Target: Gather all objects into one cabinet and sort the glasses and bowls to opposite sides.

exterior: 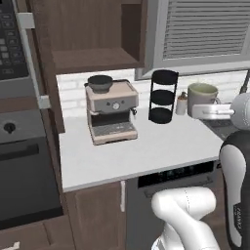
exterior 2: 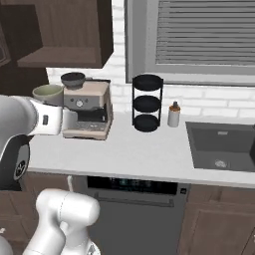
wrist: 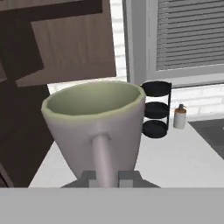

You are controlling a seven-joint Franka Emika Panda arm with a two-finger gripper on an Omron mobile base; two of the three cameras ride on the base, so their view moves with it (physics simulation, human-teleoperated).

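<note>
Pale ceramic mug [wrist: 96, 127] sits in your pincer [wrist: 106, 175], jaws closed on its loop handle, held upright in air above tabletop [exterior: 146, 151]. Open cabinet [exterior: 93, 34] is up and away, shelf visible there bare. You judge task early: this mug not yet placed; other mugs, bowl, sorting remain.

**Count of things in the kitchen**

One mug [wrist: 96, 127] is in sight. On the table [exterior: 146, 156] stand one coffee machine [exterior: 111, 113], one black three-tier rack [exterior: 162, 96] and one small bottle [exterior 2: 174, 114]. One sink [exterior 2: 224, 147], one open wall cabinet [exterior: 93, 34], one blinded window [exterior 2: 204, 35].
</note>
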